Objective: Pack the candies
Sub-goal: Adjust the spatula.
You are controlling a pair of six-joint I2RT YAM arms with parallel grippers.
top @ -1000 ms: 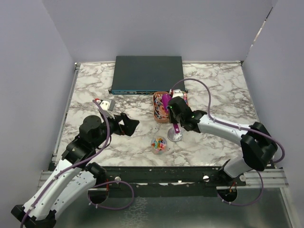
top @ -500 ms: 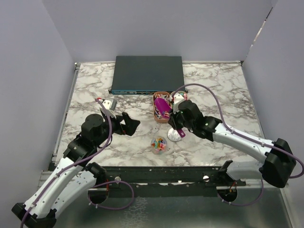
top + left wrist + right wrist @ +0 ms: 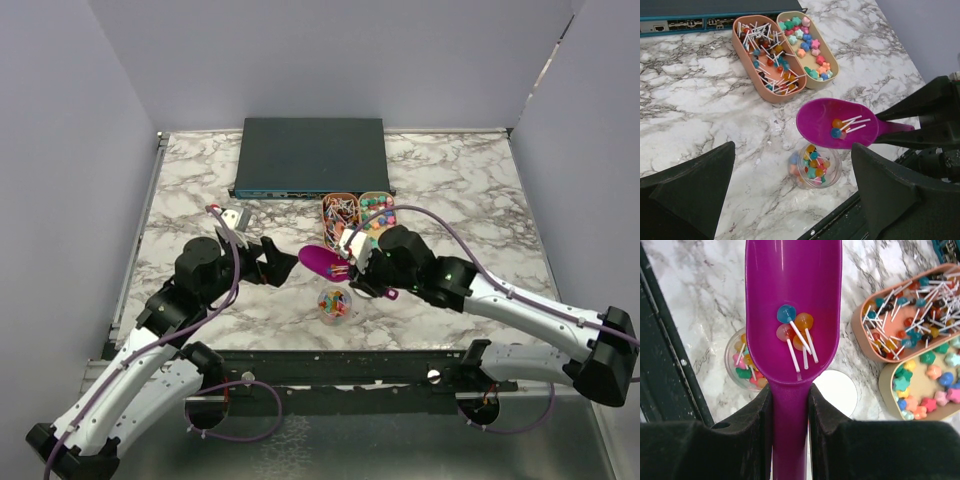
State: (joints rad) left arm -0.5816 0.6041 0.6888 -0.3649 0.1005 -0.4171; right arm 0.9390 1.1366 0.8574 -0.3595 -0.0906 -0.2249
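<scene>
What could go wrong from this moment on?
The purple scoop in the right gripper is wider than the small clear cup, so its few stick candies may spill onto the table when tipped. Nothing steadies the cup; the left gripper hangs open apart from it, so a bump could topple it.

You have a marble table (image 3: 470,180). A dark switch (image 3: 310,155) lies flat at the far edge. Just in front of it, two oval trays sit side by side: peach tray (image 3: 774,99) on the left, beige tray (image 3: 815,87) on the right. Nearer the arms, a clear cup (image 3: 836,170) stands upright, with a white disc (image 3: 837,392) just beside it.
</scene>
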